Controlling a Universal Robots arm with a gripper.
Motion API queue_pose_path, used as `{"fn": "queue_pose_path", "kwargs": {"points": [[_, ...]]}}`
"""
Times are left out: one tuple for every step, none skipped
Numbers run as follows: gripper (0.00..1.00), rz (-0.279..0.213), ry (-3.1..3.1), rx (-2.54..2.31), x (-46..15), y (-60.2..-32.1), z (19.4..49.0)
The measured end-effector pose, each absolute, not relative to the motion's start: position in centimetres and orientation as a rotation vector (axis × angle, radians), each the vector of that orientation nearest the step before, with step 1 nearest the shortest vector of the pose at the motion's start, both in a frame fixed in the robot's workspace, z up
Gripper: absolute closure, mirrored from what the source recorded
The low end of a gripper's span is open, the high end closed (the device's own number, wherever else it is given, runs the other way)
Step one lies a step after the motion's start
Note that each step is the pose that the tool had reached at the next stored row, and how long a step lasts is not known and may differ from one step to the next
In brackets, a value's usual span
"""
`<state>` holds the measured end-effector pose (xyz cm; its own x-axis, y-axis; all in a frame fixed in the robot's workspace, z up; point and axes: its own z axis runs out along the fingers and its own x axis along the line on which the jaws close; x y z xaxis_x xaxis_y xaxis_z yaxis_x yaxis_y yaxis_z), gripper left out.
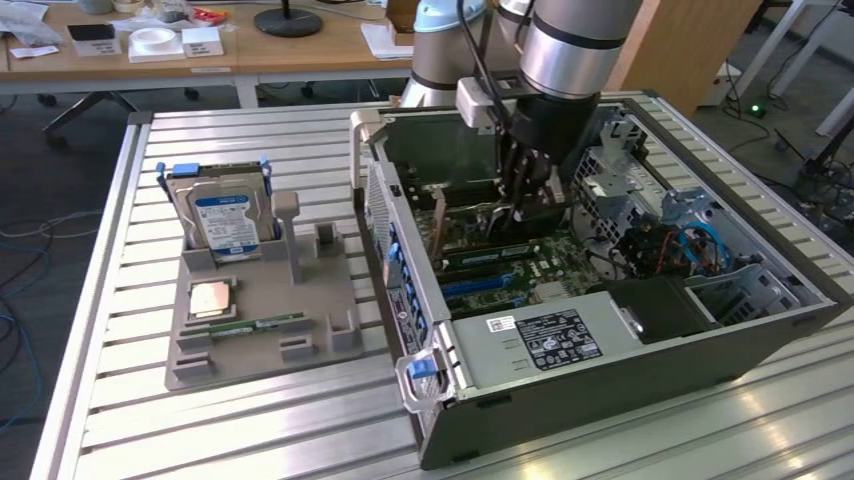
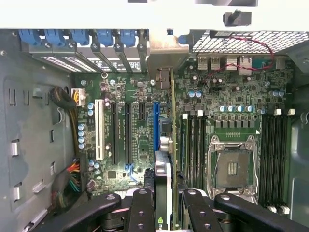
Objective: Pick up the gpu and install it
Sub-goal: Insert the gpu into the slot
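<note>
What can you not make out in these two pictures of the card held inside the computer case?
1. Wrist view: the gpu has its lower edge hidden by the card itself and the claw, so seating is unclear.
2. Exterior view: the arm blocks the claw's grip.
3. Exterior view: print on the power supply label is too small to read.

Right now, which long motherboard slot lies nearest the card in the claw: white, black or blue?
The blue slot, right beside the gpu held in the claw; the white slot and black slots lie farther off.
</note>
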<state>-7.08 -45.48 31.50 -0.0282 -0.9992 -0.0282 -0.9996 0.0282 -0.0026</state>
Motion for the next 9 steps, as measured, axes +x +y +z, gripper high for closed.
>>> {"fn": "queue_pose_path", "kwargs": {"points": [[0.73, 0.028, 2.237, -2.175, -7.14, -45.48, 31.45], [0.73, 0.028, 2.237, -2.175, -7.17, -45.49, 31.43], [0.73, 0.027, 2.237, -2.175, -7.18, -45.49, 31.43], [0.73, 0.028, 2.237, -2.175, -7.22, -45.49, 31.42], [0.73, 0.028, 2.236, -2.175, -7.26, -45.5, 31.39], [0.73, 0.028, 2.236, -2.175, -7.3, -45.53, 31.38], [0.73, 0.028, 2.236, -2.175, -7.33, -45.56, 31.38], [0.73, 0.028, 2.236, -2.176, -7.35, -45.59, 31.37], [0.73, 0.028, 2.236, -2.176, -7.37, -45.64, 31.35]]}}
